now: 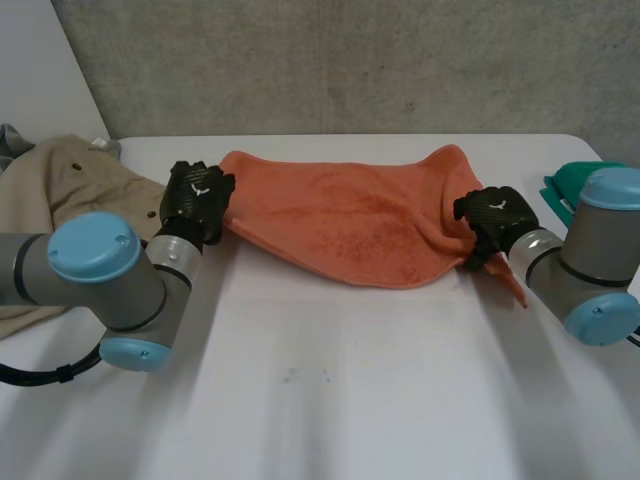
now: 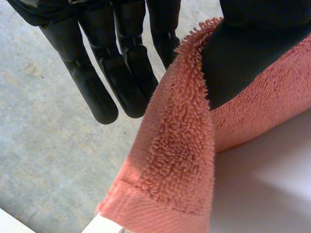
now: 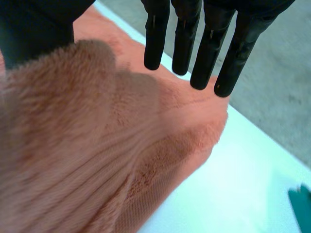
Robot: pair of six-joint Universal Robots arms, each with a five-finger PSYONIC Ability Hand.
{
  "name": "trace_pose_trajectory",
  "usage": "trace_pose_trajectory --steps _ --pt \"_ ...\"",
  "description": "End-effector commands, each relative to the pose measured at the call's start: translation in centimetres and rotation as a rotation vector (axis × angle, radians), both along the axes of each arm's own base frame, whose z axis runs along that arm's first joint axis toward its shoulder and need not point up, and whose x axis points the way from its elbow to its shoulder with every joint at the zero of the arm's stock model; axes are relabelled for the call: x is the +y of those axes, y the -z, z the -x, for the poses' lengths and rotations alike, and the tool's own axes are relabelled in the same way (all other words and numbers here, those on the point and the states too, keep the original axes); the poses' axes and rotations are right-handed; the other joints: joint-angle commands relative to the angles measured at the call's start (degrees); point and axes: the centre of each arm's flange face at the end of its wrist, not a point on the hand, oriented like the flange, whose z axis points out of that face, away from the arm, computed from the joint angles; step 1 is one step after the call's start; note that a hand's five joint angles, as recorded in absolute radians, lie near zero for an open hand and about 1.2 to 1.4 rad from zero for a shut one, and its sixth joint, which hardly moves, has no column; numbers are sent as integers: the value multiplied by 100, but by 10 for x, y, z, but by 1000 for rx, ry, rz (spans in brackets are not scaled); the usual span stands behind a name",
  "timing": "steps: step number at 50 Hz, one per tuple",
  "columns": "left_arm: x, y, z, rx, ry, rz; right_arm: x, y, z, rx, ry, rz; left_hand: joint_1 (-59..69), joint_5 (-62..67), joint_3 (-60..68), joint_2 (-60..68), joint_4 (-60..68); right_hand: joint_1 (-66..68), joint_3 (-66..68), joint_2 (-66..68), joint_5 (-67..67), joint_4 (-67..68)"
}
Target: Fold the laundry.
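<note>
Two black hands hold an orange towel [image 1: 350,215] spread near the tabletop's far edge. The left hand [image 1: 197,200] pinches its left corner between thumb and straight fingers [image 2: 97,82]. The right hand [image 1: 495,222] clamps the bunched right end under its thumb, fingers [image 3: 204,53] straight. A beige garment [image 1: 60,185] lies at the left edge and a green cloth [image 1: 562,190] at the right.
</note>
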Motion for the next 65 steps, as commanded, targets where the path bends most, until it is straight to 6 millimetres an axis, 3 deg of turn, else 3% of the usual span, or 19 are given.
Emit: trace_pose_trajectory --steps 1,10,18,29,41,47,50,52,57,59,63,65 --pt "0 -13 -2 12 -5 25 -20 1 26 -175 117 -82 1530 1425 1156 1132 1116 266 -85 -83 -94 -80" --pt "0 -12 -4 5 -10 7 -19 14 43 -153 169 -218 1530 1425 1156 1132 1116 417 65 68 57 70" --pt "-1 -12 -5 2 -14 0 -17 19 49 -143 190 -238 1530 1425 1156 1132 1116 939 587 590 579 592" --pt "1 -14 -11 -15 -23 -41 -13 1 60 -148 201 -227 1530 1425 1156 1132 1116 -70 -421 -419 -430 -416" --pt "-7 -19 -21 -12 -53 -31 -5 -5 65 -7 133 -172 1530 1425 1156 1132 1116 98 -254 -251 -262 -249" --pt "-10 -16 -25 -15 -65 -40 -4 7 63 20 111 -189 1530 1425 1156 1132 1116 1524 1172 1175 1164 1178" --pt "-9 -13 -27 -21 -68 -55 -6 12 63 21 107 -193 1530 1425 1156 1132 1116 3707 3355 3358 3347 3360" --pt "-6 -10 -27 -29 -66 -78 -6 13 62 16 97 -196 1530 1425 1156 1132 1116 5450 5098 5101 5090 5103" --pt "9 -3 -31 -67 -63 -174 0 5 61 22 49 -199 1530 1425 1156 1132 1116 5458 5106 5109 5098 5111" --pt "22 -12 -36 -81 -63 -211 4 -3 63 49 34 -191 1530 1425 1156 1132 1116 5458 5106 5109 5098 5111" --pt "51 -15 -46 -151 -60 -292 31 -37 72 206 -25 -189 1530 1425 1156 1132 1116 5458 5106 5109 5098 5111" --pt "65 -14 -50 -208 -54 -322 42 -44 78 287 -44 -201 1530 1425 1156 1132 1116 5458 5106 5109 5098 5111"
